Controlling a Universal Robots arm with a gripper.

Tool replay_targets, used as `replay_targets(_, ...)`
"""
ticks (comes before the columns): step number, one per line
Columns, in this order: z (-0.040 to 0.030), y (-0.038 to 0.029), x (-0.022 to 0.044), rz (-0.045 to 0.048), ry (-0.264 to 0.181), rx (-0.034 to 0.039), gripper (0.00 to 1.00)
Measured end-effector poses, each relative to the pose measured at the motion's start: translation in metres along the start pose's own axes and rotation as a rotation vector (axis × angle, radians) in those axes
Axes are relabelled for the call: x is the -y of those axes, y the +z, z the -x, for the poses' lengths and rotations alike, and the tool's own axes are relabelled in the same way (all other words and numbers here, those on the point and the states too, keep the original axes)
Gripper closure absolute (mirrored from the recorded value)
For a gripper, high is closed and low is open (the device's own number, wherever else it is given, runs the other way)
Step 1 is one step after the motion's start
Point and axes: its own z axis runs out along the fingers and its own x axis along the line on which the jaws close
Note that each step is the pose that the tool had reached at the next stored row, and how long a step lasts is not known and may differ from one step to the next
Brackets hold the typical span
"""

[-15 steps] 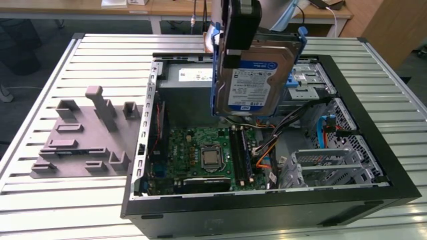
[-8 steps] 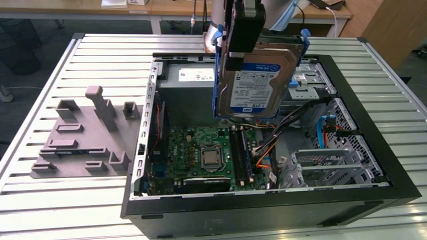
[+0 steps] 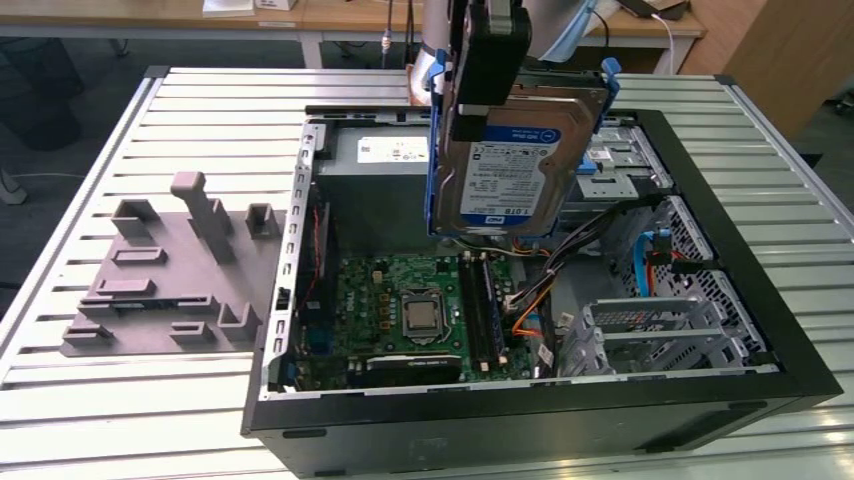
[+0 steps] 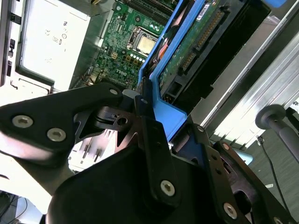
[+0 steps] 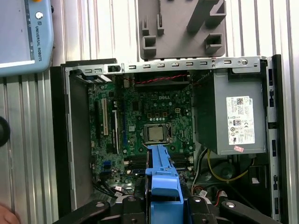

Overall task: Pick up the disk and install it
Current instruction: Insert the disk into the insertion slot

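The tool [image 3: 470, 112] was clamped on the blue carrier frame [image 5: 163, 182] of the disk [image 3: 523, 165], which hung nearly upright in the air above the open computer case [image 3: 763, 330], over its motherboard [image 3: 400, 300], while the case sat on the slatted table [image 3: 200, 110] beside a grey fixture block [image 3: 174, 270].

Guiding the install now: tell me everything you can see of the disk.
The disk is a flat silver drive with a white-and-blue label, green circuit board on its back, clipped in a blue plastic frame. It hangs roughly upright above the open computer case, clamped at its upper edge by the claw.
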Motion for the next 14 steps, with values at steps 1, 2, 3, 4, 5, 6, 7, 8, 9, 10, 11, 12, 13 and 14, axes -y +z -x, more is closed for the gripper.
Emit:
replay_targets(1, 0.0, 0.0001, 0.0, 0.0, 0.0, 0.0001, 0.64)
replay_targets(2, 0.0, 0.0, 0.0, 0.0, 0.0, 0.0001, 0.64)
replay_targets(3, 0.0, 0.0, 0.0, 0.0, 0.0, 0.0, 0.64)
replay_targets(4, 0.0, 0.0, 0.0, 0.0, 0.0, 0.0001, 0.64)
replay_targets(5, 0.0, 0.0, 0.0, 0.0, 0.0, 0.0001, 0.64)
replay_targets(6, -0.0001, 0.0, 0.0, 0.0, 0.0, 0.0001, 0.64)
replay_targets(7, -0.0005, 0.0, 0.0, 0.0, 0.0, 0.0, 0.64)
replay_targets(8, -0.001, 0.0, 0.0001, 0.0, 0.0, 0.0001, 0.64)
replay_targets(9, -0.001, 0.0, 0.0001, 0.0, 0.0, 0.0, 0.64)
replay_targets(10, -0.001, 0.0, 0.0001, -0.0001, 0.0, 0.0001, 0.64)
replay_targets(11, -0.001, 0.0, 0.0001, 0.0, 0.0, 0.0001, 0.64)
replay_targets(12, -0.001, 0.0, 0.0001, 0.0, 0.0, 0.0001, 0.64)
replay_targets(13, -0.001, 0.0, 0.0001, 0.0, 0.0, 0.0, 0.64)
replay_targets(14, -0.001, 0.0, 0.0001, 0.0, 0.0, 0.0001, 0.64)
